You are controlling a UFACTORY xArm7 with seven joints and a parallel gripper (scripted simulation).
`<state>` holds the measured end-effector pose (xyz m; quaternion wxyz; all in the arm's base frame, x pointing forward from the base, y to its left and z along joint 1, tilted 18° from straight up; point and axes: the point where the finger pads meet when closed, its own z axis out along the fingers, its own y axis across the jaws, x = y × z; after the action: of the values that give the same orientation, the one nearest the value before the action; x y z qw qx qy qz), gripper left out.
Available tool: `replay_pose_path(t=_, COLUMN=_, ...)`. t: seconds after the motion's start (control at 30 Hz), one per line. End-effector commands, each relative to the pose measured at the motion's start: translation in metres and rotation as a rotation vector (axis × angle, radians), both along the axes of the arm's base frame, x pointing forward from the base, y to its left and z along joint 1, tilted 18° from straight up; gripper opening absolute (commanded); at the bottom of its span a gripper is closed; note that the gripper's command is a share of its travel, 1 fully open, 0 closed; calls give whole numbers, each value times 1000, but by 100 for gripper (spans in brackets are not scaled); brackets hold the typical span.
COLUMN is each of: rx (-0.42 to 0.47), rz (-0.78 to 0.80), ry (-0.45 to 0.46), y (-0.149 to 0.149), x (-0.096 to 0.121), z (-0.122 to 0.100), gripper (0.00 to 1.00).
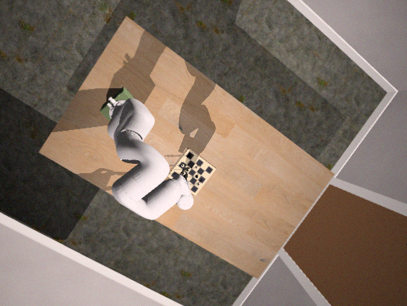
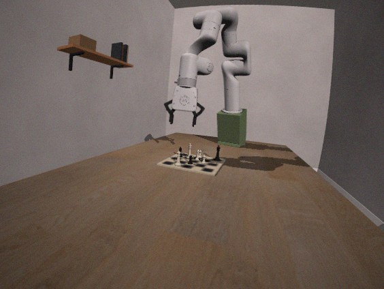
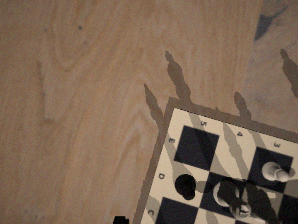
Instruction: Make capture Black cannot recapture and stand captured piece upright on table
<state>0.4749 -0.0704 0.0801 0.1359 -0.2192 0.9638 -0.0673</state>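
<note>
Above the chessboard's [image 2: 214, 170] edge, the hand [image 2: 184, 118] hangs open.

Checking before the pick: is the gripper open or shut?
Open: the gripper hangs above the chessboard, its dark fingers spread wide with nothing between them.

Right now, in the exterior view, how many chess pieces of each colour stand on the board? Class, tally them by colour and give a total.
Black pieces: 3
White pieces: 5 (two overlap near the middle of the board, so this count is less sure)
Total: 8
</note>
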Motion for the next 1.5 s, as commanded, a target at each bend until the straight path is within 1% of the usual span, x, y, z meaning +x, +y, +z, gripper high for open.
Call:
replay_pose_path(t=0.0, rx=-55, rz=274, ry=3, y=-1, x=5, z=-6, gripper=100)
replay_pose_path(t=0.07, rx=-82, rz=340, ry=7, y=-1, x=6, z=-10, gripper=100)
replay_pose_path(t=0.37, rx=-214, rz=744, ry=30, y=-1, x=8, z=-20, gripper=100)
replay_pose_path(t=0.4, rx=-224, rz=789, ry=32, y=-1, x=8, z=-20, gripper=100)
replay_pose_path(t=0.47, rx=-224, rz=789, ry=32, y=-1, x=8, z=-20, gripper=100)
replay_pose_path(t=0.5, rx=-240, rz=919, ry=30, y=-1, x=8, z=-20, gripper=100)
replay_pose_path(t=0.57, rx=-240, rz=942, ry=29, y=-1, x=8, z=-20, gripper=100)
replay_pose_path(t=0.6, rx=-240, rz=942, ry=29, y=-1, x=8, z=-20, gripper=39)
replay_pose_path(t=1.47, rx=-240, rz=942, ry=29, y=-1, x=8, z=-20, gripper=39)
